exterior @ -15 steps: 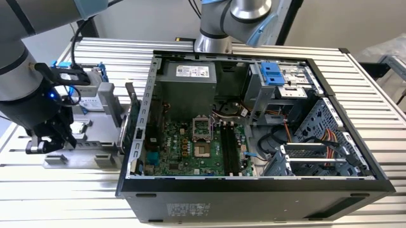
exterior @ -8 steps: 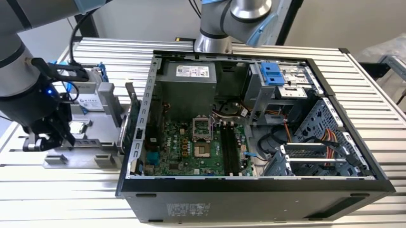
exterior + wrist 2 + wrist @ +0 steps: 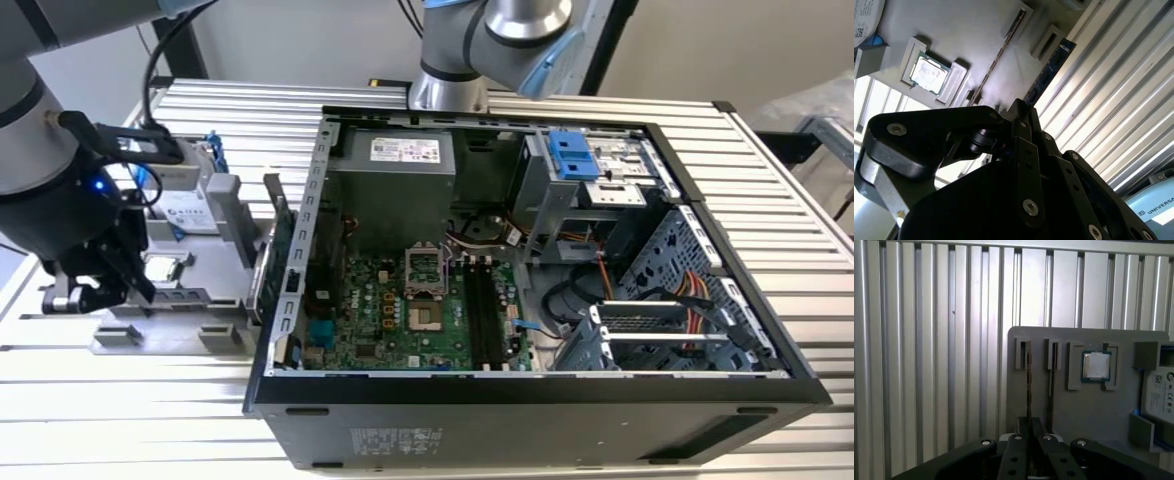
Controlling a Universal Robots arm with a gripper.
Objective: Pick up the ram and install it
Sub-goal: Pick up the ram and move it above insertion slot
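Observation:
The ram point(image 3: 1029, 385) is a thin dark stick held on edge, clear of its slot in the grey holder plate point(image 3: 1079, 410). In the second wrist view the ram point(image 3: 1046, 75) runs along the plate's edge straight into my fingertips. My gripper point(image 3: 1030, 426) is shut on the ram's near end, the two black fingers pressed close on either side; the gripper point(image 3: 1021, 112) looks the same in the second wrist view. In the exterior view my gripper point(image 3: 83, 295) hangs low at the left end of the plate. The long black memory slots point(image 3: 481, 310) lie on the green board inside the open computer case.
A second thin stick point(image 3: 1051, 385) stands in the neighbouring slot. The square silver processor chip point(image 3: 1096, 365) and a hard drive point(image 3: 187, 205) also sit on the plate. The open black computer case point(image 3: 534, 410) stands at the exterior view's right of the plate on the ribbed metal table. Another arm's base point(image 3: 447, 80) rises behind the case.

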